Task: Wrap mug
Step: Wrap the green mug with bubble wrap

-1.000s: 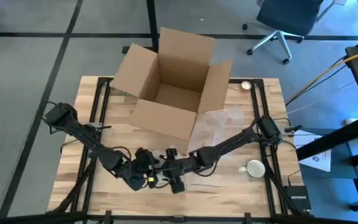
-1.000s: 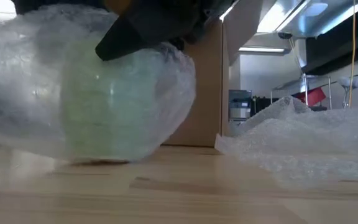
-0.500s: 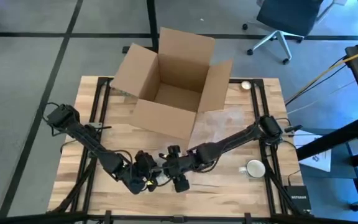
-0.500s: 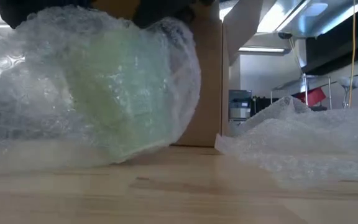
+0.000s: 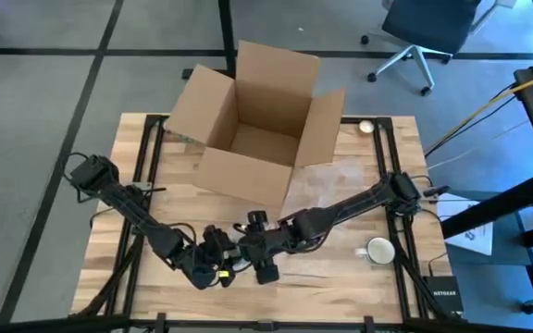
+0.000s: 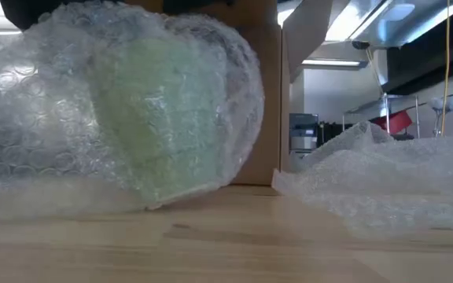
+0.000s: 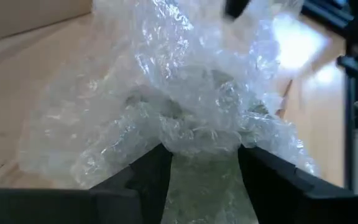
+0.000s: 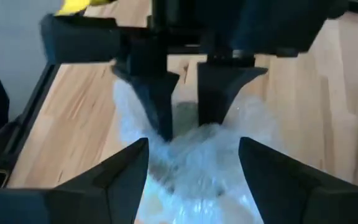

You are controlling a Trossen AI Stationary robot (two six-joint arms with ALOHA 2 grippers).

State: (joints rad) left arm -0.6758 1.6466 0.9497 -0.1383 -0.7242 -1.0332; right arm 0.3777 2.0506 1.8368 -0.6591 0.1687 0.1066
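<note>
Near the desk's front edge, left gripper (image 7: pixel 199 163) clamped bunched bubble wrap (image 6: pixel 69 134) around the fragile, slippery-wrapped green mug (image 6: pixel 163 126); right gripper (image 8: pixel 191 155) spread wide, empty.

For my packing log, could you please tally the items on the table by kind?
Mugs: 2, a green wrapped mug and a white mug
Bubble wrap sheets: 2, one around the mug, one spare
Cardboard boxes: 1
Small round white containers: 1
Black NETGEAR boxes: 1
Total: 7
</note>
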